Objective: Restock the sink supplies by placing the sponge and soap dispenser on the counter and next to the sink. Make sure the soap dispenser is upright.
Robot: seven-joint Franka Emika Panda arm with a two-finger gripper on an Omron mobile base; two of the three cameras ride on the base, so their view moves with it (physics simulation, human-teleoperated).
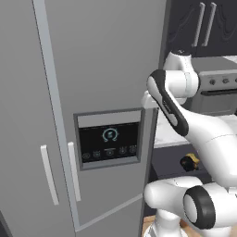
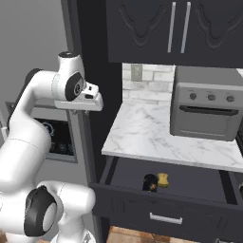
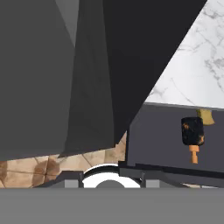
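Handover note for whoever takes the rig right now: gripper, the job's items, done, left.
Gripper: raised beside the tall grey fridge, well above the white marble counter; I cannot tell if it is open or shut, and nothing is seen held.
Items: the small dark bottle with an orange neck, the soap dispenser, lies on its side in the open dark drawer below the counter. The small yellow sponge lies right beside it in the same drawer.
Done: drawer is open; neither item is out.
Left: lift both onto the counter next to the sink, dispenser upright.
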